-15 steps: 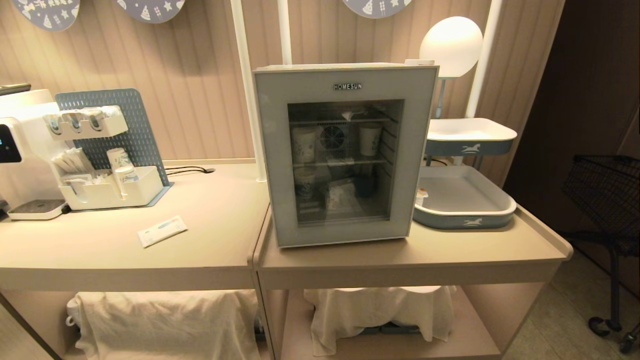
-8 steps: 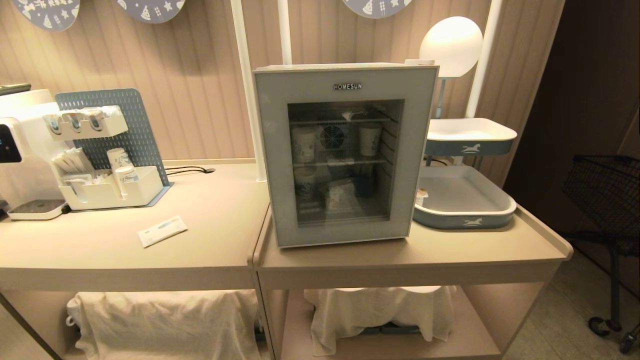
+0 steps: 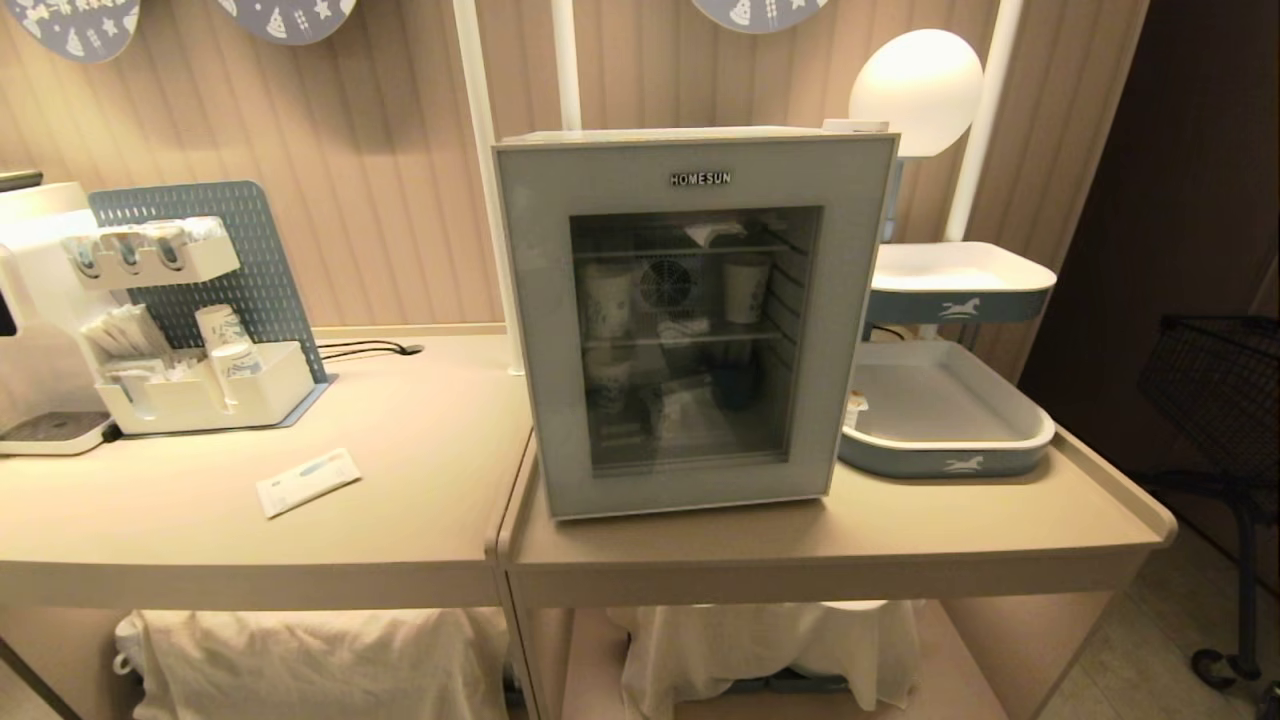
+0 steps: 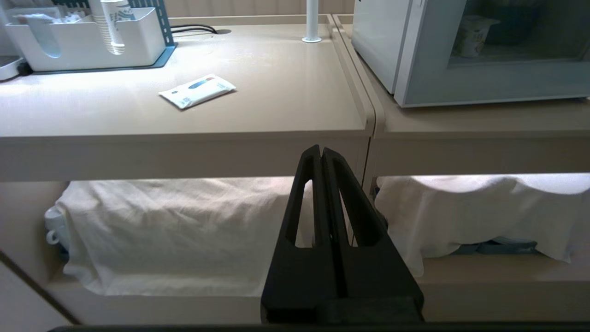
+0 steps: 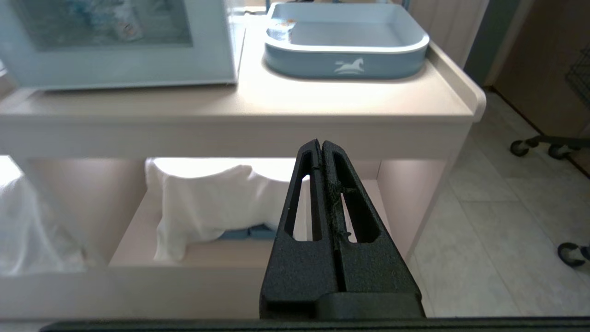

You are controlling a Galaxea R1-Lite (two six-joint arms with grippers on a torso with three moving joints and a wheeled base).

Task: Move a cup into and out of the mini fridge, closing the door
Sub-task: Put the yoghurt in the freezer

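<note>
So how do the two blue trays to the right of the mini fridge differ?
The lower tray sits on the counter and looks larger and deeper, with a small item in its corner; the upper tray is raised on a stand, shallower and smaller. Both are blue-sided with white rims and a white horse logo.

The white boxy mini fridge (image 3: 690, 320) stands upright on the right-hand beige counter. Its grey-blue glass-windowed door (image 3: 540, 330) is closed. A small white foil-lidded cup (image 4: 470, 36) sits inside, low and left.
</note>
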